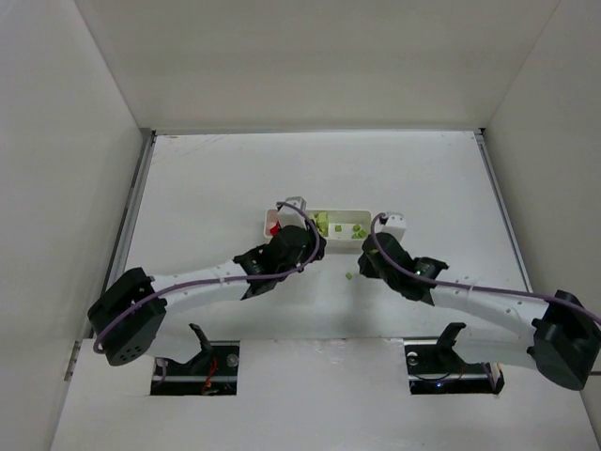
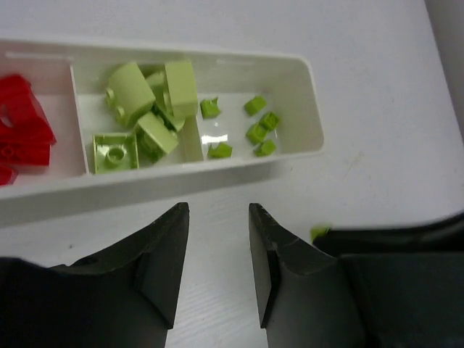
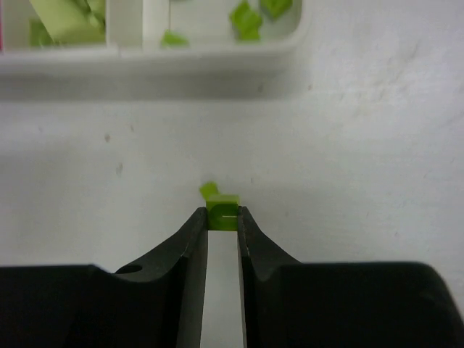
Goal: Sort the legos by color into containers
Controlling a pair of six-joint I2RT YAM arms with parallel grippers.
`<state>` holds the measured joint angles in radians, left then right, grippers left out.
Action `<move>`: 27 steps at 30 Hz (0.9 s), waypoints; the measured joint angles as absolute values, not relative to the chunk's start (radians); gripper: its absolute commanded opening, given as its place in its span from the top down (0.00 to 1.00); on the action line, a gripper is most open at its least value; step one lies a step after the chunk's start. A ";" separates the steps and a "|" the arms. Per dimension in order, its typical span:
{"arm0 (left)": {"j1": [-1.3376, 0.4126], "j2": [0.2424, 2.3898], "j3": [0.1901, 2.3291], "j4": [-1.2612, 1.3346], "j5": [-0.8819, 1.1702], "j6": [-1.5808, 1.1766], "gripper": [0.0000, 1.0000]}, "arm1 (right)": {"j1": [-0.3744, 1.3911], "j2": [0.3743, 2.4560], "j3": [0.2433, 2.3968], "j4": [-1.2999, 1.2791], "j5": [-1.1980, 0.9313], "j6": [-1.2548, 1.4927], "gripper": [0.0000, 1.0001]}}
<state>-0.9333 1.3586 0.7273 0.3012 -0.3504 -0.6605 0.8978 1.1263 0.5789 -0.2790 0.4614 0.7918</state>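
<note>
The white tray (image 2: 308, 87) has three compartments: red legos (image 2: 22, 123) on the left, pale yellow-green legos (image 2: 145, 109) in the middle, brighter green legos (image 2: 261, 130) on the right. My left gripper (image 2: 217, 214) is open and empty, just in front of the tray's near wall. My right gripper (image 3: 222, 217) is shut on a bright green lego (image 3: 225, 203) just above the table, a short way in front of the tray (image 3: 217, 58). A second bit of green (image 3: 208, 191) shows just behind it. From above, both grippers (image 1: 293, 242) (image 1: 362, 268) sit close to the tray (image 1: 368, 218).
A white part of the right arm shows right of the tray and a grey part of the left arm at its left end. White walls enclose the table on three sides. The right gripper's dark body (image 2: 406, 246) shows close beside the left one.
</note>
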 measured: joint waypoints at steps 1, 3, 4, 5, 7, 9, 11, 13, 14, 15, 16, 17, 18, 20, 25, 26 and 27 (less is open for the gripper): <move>-0.952 1.346 0.700 0.305 -0.355 -0.661 0.64 | 0.865 1.132 0.604 -0.272 0.461 0.770 0.82; -0.996 1.335 0.652 0.308 -0.366 -0.662 0.63 | 0.797 1.161 0.659 -0.248 0.453 0.728 0.82; -1.016 1.336 0.637 0.309 -0.368 -0.662 0.63 | 0.763 1.186 0.690 -0.230 0.444 0.706 0.82; -1.039 1.338 0.625 0.309 -0.371 -0.661 0.62 | 0.735 1.212 0.715 -0.209 0.434 0.689 0.82; -1.081 1.342 0.614 0.313 -0.377 -0.660 0.62 | 0.686 1.272 0.761 -0.170 0.417 0.657 0.82; -1.118 1.354 0.614 0.336 -0.380 -0.659 0.61 | 0.650 1.340 0.802 -0.141 0.398 0.632 0.80; -1.145 1.372 0.614 0.366 -0.380 -0.657 0.61 | 0.632 1.401 0.830 -0.121 0.381 0.615 0.74; -1.163 1.400 0.614 0.391 -0.381 -0.652 0.60 | 0.628 1.451 0.847 -0.111 0.366 0.603 0.59; -1.169 1.419 0.616 0.399 -0.382 -0.650 0.59 | 0.628 1.467 0.851 -0.107 0.363 0.598 0.54; -1.173 1.442 0.620 0.403 -0.381 -0.649 0.59 | 0.628 1.475 0.852 -0.105 0.360 0.593 0.51; -1.177 1.466 0.626 0.405 -0.382 -0.648 0.59 | 0.629 1.478 0.852 -0.105 0.358 0.589 0.51; -1.179 1.491 0.634 0.407 -0.382 -0.647 0.59 | 0.629 1.478 0.852 -0.104 0.358 0.583 0.51; -1.182 1.514 0.643 0.407 -0.383 -0.646 0.59 | 0.629 1.472 0.852 -0.102 0.358 0.580 0.51; -1.188 1.559 0.664 0.408 -0.385 -0.644 0.58 | 0.629 1.446 0.851 -0.103 0.359 0.576 0.51; -1.209 1.647 0.731 0.408 -0.393 -0.645 0.58 | 0.629 1.304 0.802 -0.058 0.363 0.571 0.51; -1.211 1.663 0.747 0.408 -0.398 -0.645 0.58 | 0.629 1.276 0.787 -0.049 0.364 0.571 0.51; -1.212 1.676 0.761 0.406 -0.403 -0.645 0.58 | 0.629 1.250 0.770 -0.038 0.366 0.572 0.51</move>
